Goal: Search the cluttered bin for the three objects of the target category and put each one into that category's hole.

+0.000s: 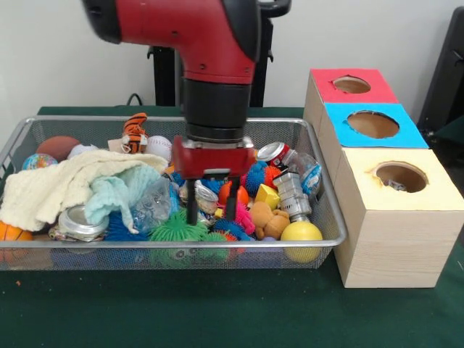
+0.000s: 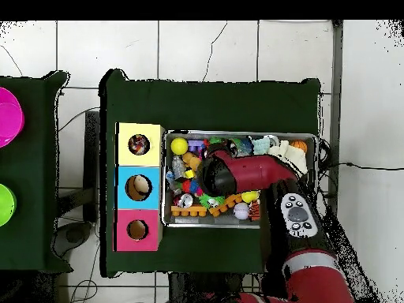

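The wire mesh bin point(image 1: 174, 246) lies on the green table, full of clutter; it also shows in the overhead view point(image 2: 237, 224). My gripper point(image 1: 212, 209) hangs down at a slant into the bin's middle. It is open, with its two black fingers point(image 1: 192, 210) apart among the toys, just above a green spiky ball point(image 1: 177, 230). In the overhead view the red arm point(image 2: 237, 173) hides the gripper. I cannot pick out any small limp speckled pieces in the clutter. The yellow-topped box's hole point(image 1: 401, 176) is to the right of the bin, with something small inside it point(image 2: 140, 144).
A cream cloth point(image 1: 51, 190) and a mint cloth point(image 1: 119, 190) cover the bin's left half. A yellow ball point(image 1: 301, 232), crushed cans point(image 1: 76, 223), a teddy point(image 1: 268, 220) and a tiger toy point(image 1: 134, 130) lie around. The blue-topped box point(image 1: 373, 125) and red-topped box point(image 1: 351, 85) stand behind the yellow one.
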